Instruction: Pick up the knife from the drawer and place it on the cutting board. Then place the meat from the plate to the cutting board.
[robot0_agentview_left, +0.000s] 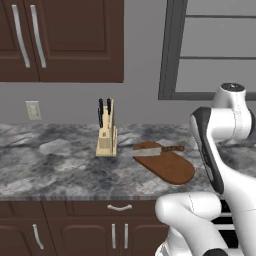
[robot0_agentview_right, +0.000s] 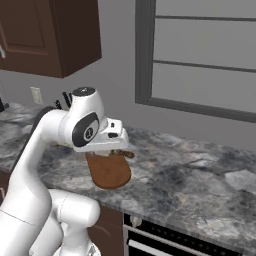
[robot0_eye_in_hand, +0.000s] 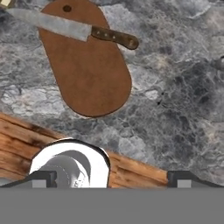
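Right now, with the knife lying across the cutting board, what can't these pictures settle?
- Cutting board: in the right base view the arm covers its far end.
- Knife: its blade tip is cut off by the hand view's left edge.

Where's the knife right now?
The knife lies across the far end of the cutting board on the counter, handle overhanging the edge, right of the knife block.

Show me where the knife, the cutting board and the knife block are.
knife (robot0_eye_in_hand: 65, 27): hand view, on the blade near the handle.
cutting board (robot0_eye_in_hand: 89, 74): hand view, middle of its bare top.
knife block (robot0_agentview_left: 106, 139): left base view, on its pale wooden body.
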